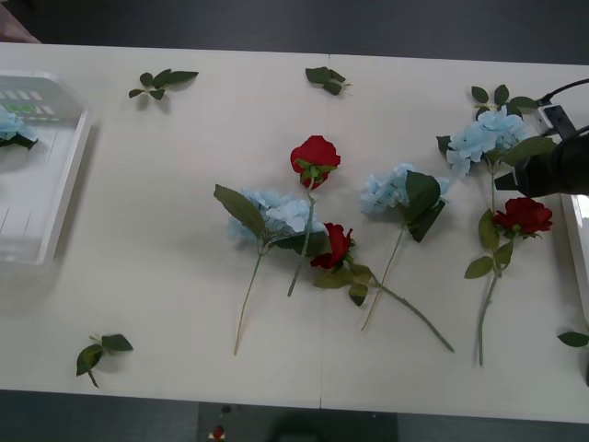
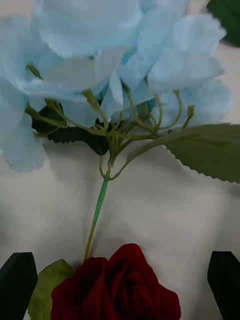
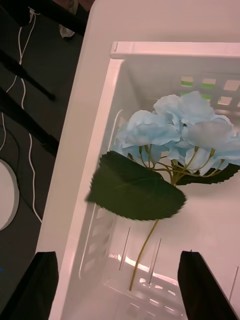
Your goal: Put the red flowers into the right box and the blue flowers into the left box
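Right gripper (image 2: 120,285) jaws spread over red rose (image 2: 117,287); left gripper (image 3: 117,285) jaws spread above left box (image 3: 95,150)

blue flower (image 3: 180,130), inside left box (image 3: 100,150)

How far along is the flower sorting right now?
One blue flower lies in the left box. The open right pincer hovers over a red rose near the right box. Three blue flowers and three roses remain on the table.
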Robot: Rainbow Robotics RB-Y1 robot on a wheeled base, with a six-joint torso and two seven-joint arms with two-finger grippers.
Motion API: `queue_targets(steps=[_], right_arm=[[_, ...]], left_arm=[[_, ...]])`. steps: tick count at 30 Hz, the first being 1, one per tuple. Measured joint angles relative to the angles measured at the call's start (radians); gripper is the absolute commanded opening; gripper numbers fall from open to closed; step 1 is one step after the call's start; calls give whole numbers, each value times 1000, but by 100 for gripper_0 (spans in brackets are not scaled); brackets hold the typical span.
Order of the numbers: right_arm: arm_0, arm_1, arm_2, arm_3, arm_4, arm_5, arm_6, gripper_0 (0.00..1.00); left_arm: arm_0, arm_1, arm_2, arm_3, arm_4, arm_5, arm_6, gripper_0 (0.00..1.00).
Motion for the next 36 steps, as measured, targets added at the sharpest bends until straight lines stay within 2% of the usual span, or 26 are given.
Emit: queue_targets(steps=[7, 12, 13, 14, 19, 22, 29, 32, 36], right_arm=[[0, 0, 92, 60, 0, -98, 0, 100], [0, 11, 104, 96, 3, -140, 0, 100], [0, 16, 101, 99, 8, -145, 0, 100], [0, 21, 97, 101, 15, -148, 0, 100], [0, 46, 87, 101, 42, -220, 0, 100], [-1, 51, 90, 101, 60, -240, 0, 100], [-1, 54, 97, 102, 92, -269, 0, 100], [-6, 66, 97, 119, 108, -289, 0, 100], [-41, 94, 97, 193, 113, -316, 0, 100]], left_arm=[[0, 0, 0, -1, 20, -15, -17, 83], [0, 0, 0, -38, 116, -15, -17, 90], [0, 0, 0, -52, 131, -15, -17, 98], [0, 0, 0, -64, 140, -15, -17, 100], [8, 0, 36, -139, 201, 15, -17, 100], [62, -2, 118, -216, 207, 15, -17, 100], [278, -84, 364, -444, 207, 15, -17, 100], [328, -122, 379, -531, 193, 16, -17, 100], [339, -165, 361, -630, 145, 88, -17, 100]])
